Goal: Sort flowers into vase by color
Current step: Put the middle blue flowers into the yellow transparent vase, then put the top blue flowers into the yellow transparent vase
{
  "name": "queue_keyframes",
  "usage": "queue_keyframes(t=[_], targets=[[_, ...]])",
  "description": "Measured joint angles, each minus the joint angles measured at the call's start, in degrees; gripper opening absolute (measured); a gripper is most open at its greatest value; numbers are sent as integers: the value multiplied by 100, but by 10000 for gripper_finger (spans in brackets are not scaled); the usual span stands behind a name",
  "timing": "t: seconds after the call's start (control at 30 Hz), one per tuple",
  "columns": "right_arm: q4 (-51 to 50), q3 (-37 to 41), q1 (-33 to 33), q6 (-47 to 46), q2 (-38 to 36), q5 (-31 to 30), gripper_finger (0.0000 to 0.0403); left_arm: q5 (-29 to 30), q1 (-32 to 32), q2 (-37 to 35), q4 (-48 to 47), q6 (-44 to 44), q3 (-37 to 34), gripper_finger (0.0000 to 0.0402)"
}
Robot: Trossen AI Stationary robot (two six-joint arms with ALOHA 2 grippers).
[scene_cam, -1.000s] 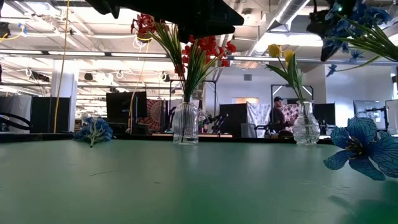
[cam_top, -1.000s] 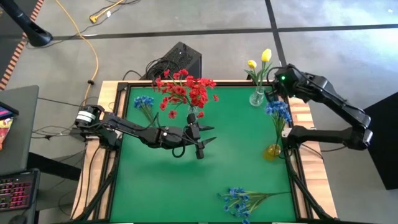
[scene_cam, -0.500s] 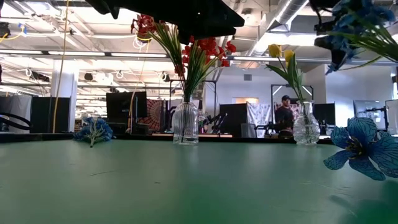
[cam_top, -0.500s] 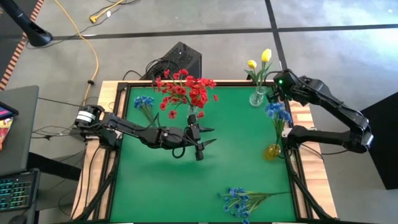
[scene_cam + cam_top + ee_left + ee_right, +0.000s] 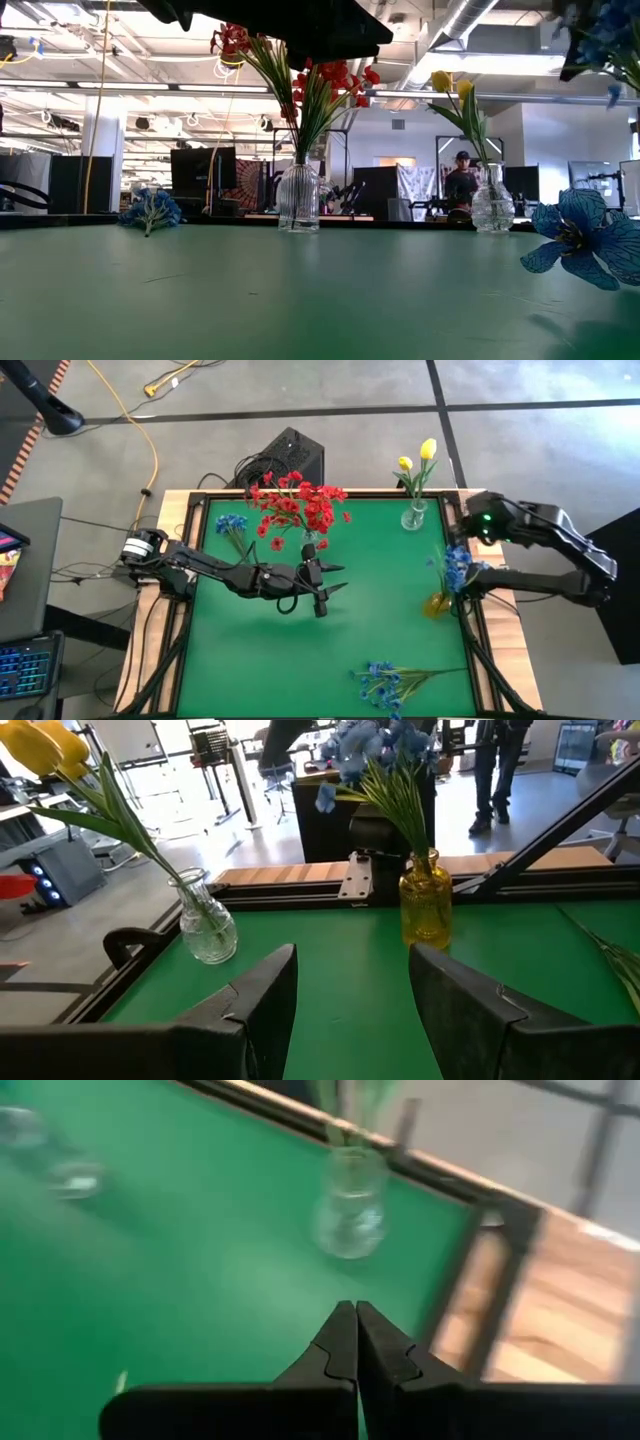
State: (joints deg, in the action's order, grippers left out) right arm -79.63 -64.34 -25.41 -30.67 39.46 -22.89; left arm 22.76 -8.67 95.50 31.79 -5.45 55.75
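Standing in three vases, most of the flowers ring the green table (image 5: 380,630), and I place everything by the yellow vase (image 5: 437,603) at its right edge. That vase holds a spray of blue flowers (image 5: 455,563), stems down in the neck, blooms leaning out over the table's rim. Farther along the same edge toward the back, a clear vase (image 5: 413,517) carries the yellow buds (image 5: 427,450). Well to the left of the yellow vase, near the back of the mat, a ribbed clear vase (image 5: 298,198) is packed with red flowers (image 5: 298,505). Another blue spray (image 5: 231,526) lies flat at the far left back corner, and a third blue spray (image 5: 392,680) lies flat near the front edge, nearer the yellow vase.

My left pincer (image 5: 330,579) hangs just in front of the red flowers, its two fingers (image 5: 262,992) spread apart with nothing between them, pointing across the mat at the yellow vase. My right pincer (image 5: 356,1342) is pressed fully closed and empty, up beyond the table's right rim, behind the yellow vase and above its blue blooms.
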Motion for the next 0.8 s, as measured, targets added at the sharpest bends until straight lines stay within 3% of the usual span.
queue_keyframes(t=[0.2,0.47,0.67,0.8], targets=[[456,0,542,-95,-590,239,22,0,26,0,2,11,0,183],[2259,0,863,1177,-1087,72,22,-236,-84,-2,-46,124,23,183],[3197,-2,1111,1742,-1100,523,22,212,-506,-4,-2039,370,800,183],[3272,-4,1303,1807,-995,727,22,1025,-772,-6,-3974,2011,1400,183]])
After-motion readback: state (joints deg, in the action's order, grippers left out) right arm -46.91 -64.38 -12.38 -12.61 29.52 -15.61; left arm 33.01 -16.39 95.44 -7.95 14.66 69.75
